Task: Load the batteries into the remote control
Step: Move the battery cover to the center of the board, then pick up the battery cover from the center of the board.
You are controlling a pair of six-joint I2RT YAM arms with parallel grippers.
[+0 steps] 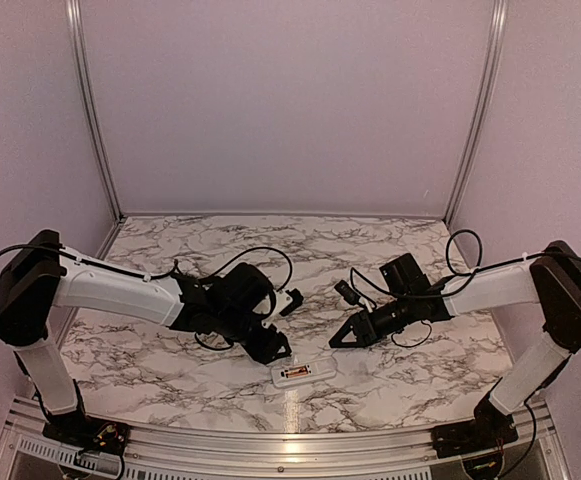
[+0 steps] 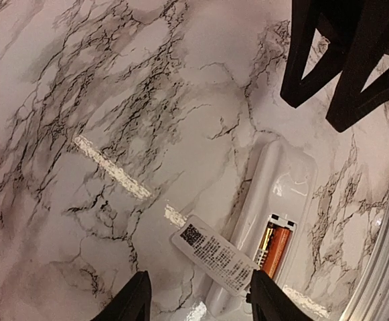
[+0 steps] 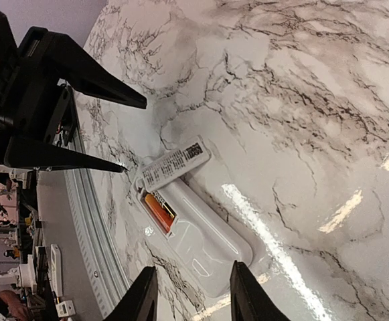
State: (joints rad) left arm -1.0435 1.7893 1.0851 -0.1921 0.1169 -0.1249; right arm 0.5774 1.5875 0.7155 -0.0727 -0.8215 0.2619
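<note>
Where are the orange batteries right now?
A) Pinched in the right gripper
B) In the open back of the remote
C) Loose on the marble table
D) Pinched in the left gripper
B: the batteries lie in the open back of the remote, as both wrist views show.

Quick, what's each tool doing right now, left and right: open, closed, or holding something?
Left tool: open, fingers apart, gripping nothing.
Right tool: open, fingers apart, empty.
</note>
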